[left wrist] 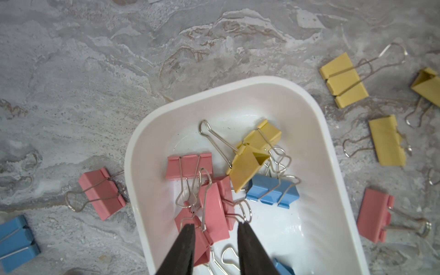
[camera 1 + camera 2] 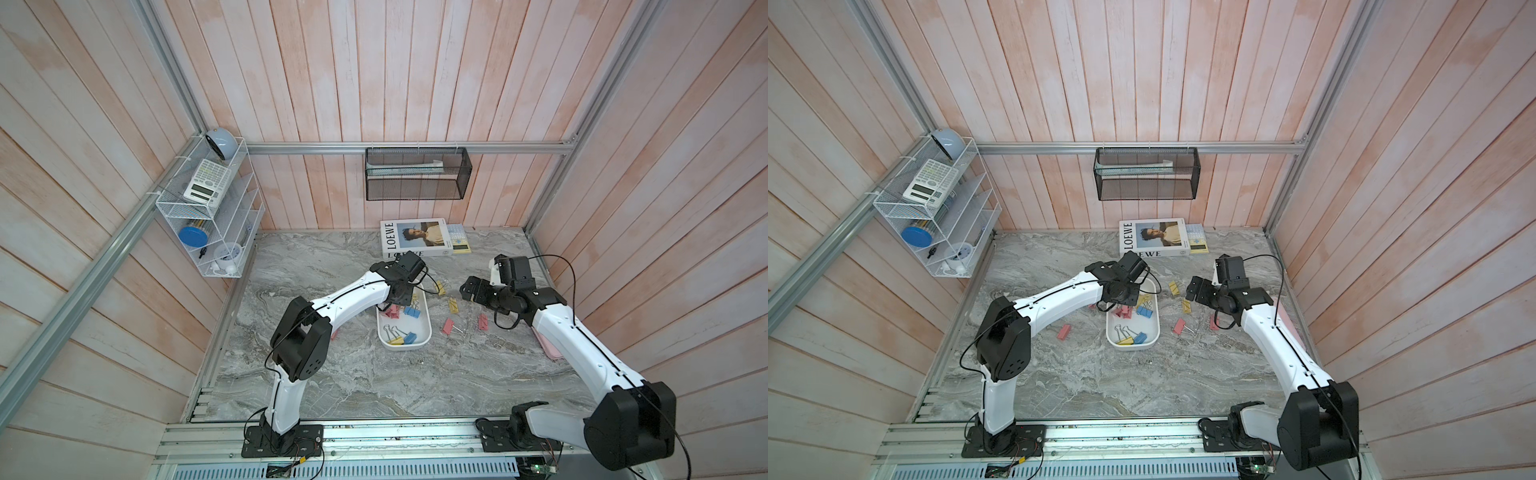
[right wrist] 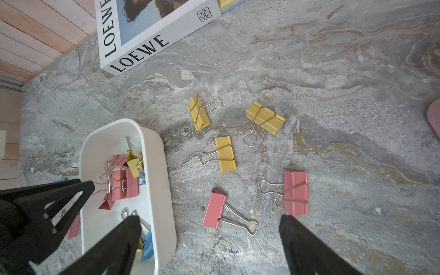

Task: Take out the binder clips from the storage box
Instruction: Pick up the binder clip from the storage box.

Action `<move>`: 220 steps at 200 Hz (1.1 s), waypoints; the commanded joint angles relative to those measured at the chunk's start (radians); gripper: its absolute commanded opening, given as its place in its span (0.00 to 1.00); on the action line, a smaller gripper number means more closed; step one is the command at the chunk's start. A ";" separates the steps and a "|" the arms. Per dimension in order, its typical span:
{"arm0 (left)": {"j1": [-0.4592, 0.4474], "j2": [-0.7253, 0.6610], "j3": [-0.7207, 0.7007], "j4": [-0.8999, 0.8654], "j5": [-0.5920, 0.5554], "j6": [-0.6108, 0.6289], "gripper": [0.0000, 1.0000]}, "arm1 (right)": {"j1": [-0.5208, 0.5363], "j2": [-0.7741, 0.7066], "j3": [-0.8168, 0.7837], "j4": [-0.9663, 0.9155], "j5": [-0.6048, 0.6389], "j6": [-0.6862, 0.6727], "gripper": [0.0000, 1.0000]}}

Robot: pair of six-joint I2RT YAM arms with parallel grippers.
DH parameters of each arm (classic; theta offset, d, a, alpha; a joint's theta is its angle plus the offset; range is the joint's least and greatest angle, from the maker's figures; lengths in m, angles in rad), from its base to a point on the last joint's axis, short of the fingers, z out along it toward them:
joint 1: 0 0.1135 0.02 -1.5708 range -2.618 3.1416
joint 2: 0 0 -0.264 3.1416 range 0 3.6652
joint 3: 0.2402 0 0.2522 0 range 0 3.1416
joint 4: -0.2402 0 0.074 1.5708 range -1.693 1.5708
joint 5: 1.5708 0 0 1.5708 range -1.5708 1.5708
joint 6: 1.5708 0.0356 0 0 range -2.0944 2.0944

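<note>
My left gripper (image 1: 215, 225) straddles a pink clip (image 1: 214, 207) in the central box (image 1: 238, 82).
Jaws half-closed, grip not clear: pinch its body squarely, clear of tangled wires, lift straight. Right gripper (image 3: 209, 218) gapes empty, right of the box.

On the near side of the storage box (image 3: 157, 166) you find bare table (image 2: 374, 386), wide enough to pass. To its right, loose binder clips (image 3: 225, 154) lie scattered (yellow and pink ones). The left gripper (image 1: 215, 226) occupies the box's far half, among tangled clips there.
</note>
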 commanded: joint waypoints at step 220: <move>-0.043 0.054 0.193 -0.212 -0.272 0.045 0.00 | 0.043 0.007 0.000 -0.003 0.023 -0.002 0.98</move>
